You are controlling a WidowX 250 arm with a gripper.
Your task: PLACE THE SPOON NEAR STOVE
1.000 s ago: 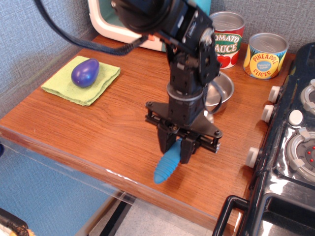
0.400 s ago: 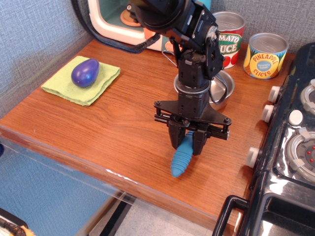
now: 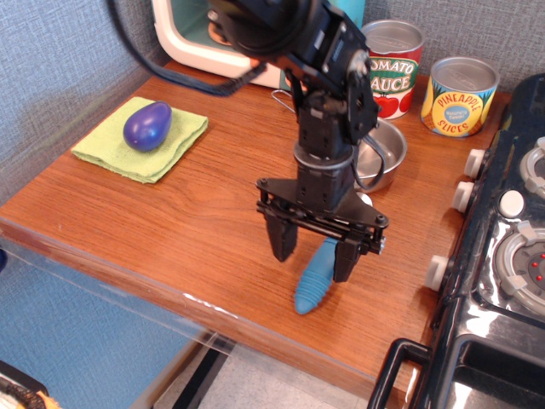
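The table (image 3: 170, 213) is a brown wooden top; every position below is given relative to the stove (image 3: 502, 256), which stands at the table's right edge with its white knobs facing the work area. A microwave (image 3: 192, 34) sits at the far side, well apart from the stove. A green cloth (image 3: 111, 152) lies at the end of the table farthest from the stove and carries a purple egg-shaped toy (image 3: 147, 125). Two cans stand at the back: the pineapple can (image 3: 460, 95) just beside the stove's rear corner, the tomato sauce can (image 3: 393, 64) one place further from it. A steel pan (image 3: 383, 153) rests in front of the cans, near the stove.

The robot arm (image 3: 328, 111) descends from above. The gripper (image 3: 313, 247) hangs over the front of the table with its jaws spread wide; it grips nothing.

The spoon (image 3: 317, 273) lies on the table near the stove's lower knob but apart from it. Only the blue ribbed handle is clearly visible; it sits between the fingers, closer to the stove-side finger, and contact with that finger cannot be determined.

Task status, as a judgement: the spoon is released close to the stove, so placement appears complete. The remaining step is to withdraw the gripper upward without dragging the handle.
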